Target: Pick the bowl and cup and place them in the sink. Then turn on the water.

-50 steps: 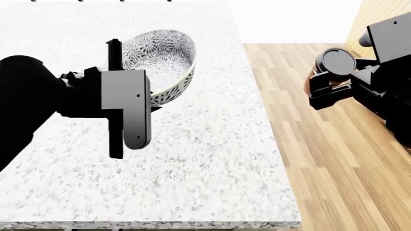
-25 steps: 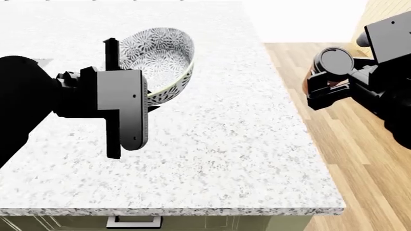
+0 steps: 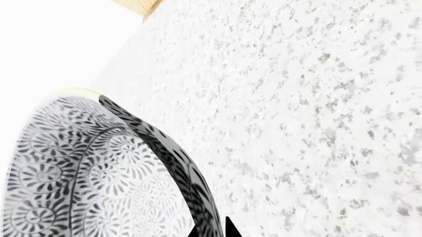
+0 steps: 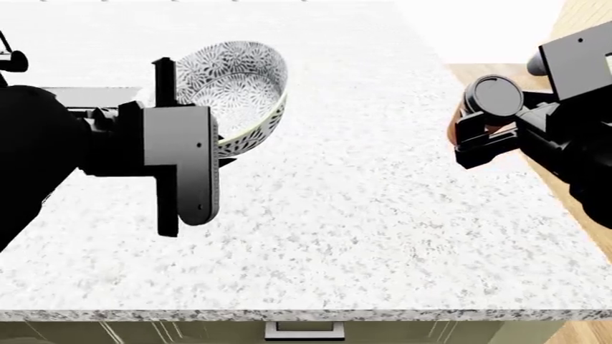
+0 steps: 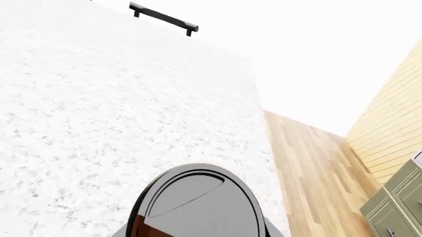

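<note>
Both objects are lifted clear of the tabletop (image 4: 383,215), a speckled white-grey granite slab. The left pincer (image 4: 225,140) is clamped on the rim of the floral-patterned bowl (image 4: 234,75), which tilts on edge above the far-left part of the tabletop, its opening facing the near right. The left wrist view shows the bowl (image 3: 79,177) from close by, with granite beyond it. The right pincer (image 4: 483,132) grips the orange-brown paper cup (image 4: 494,97) about its body, the black lid uppermost, above the right edge of the tabletop; the right wrist view shows the lid (image 5: 197,202) close to the lens.

The sink is not clearly in view. A dark band at the far-left edge in the head view and a black bar (image 5: 163,19) at the far edge in the right wrist view may belong to it, though neither can be identified with confidence. If so, the bowl-bearing left arm is the nearer.

Wood-plank flooring (image 5: 316,168) lies beyond the right edge; a cabinet handle (image 4: 301,330) shows below the near edge.
</note>
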